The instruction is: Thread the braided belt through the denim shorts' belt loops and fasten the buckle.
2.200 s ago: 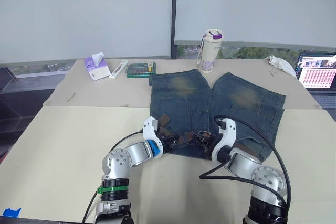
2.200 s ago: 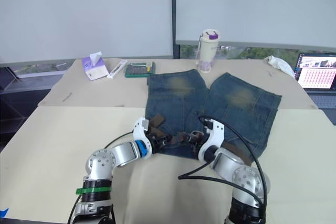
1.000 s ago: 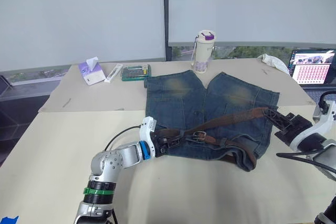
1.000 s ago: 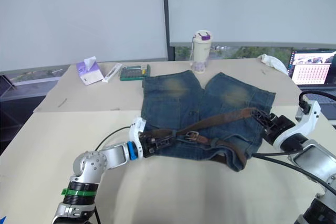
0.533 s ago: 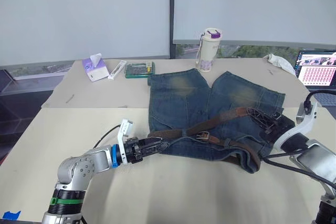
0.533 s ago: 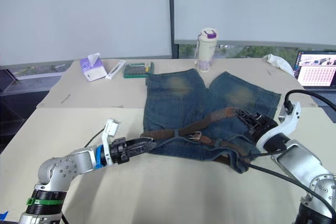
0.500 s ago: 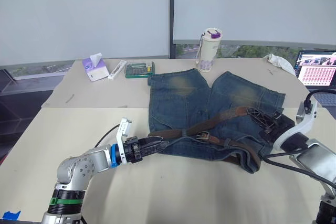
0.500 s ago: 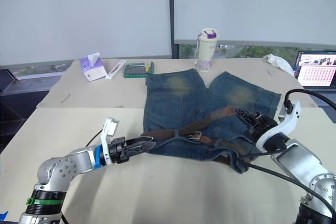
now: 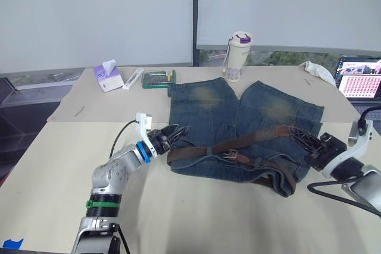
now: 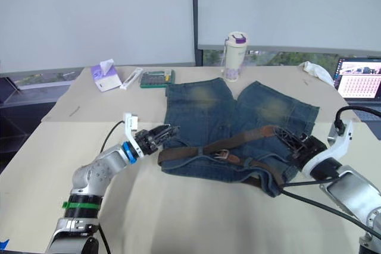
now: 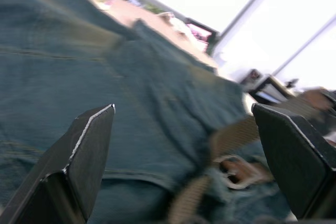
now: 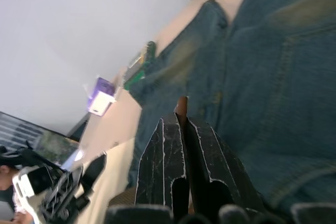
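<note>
Pale window blinds back a beige bench (image 9: 53, 165) on which the blue denim shorts (image 9: 238, 120) with faded tan patches lie flat, waistband nearest the robot. Across the waistband runs the long dark brown braided belt (image 9: 250, 138), its small silvery metal buckle (image 9: 229, 154) resting near the middle of the band; how many belt loops it passes through is hard to make out. The right gripper (image 9: 305, 140) sits at the shorts' right edge, jaws pressed together on the belt's end (the right wrist view shows the brown tip between the fingers). The left gripper (image 9: 178, 132) hovers at the shorts' left edge, jaws spread and holding nothing. Behind stand a white tumbler with purple lid (image 9: 239, 56), a purple tissue pack (image 9: 109, 75) and a laptop (image 9: 360, 80), cut off at the frame's edge.
</note>
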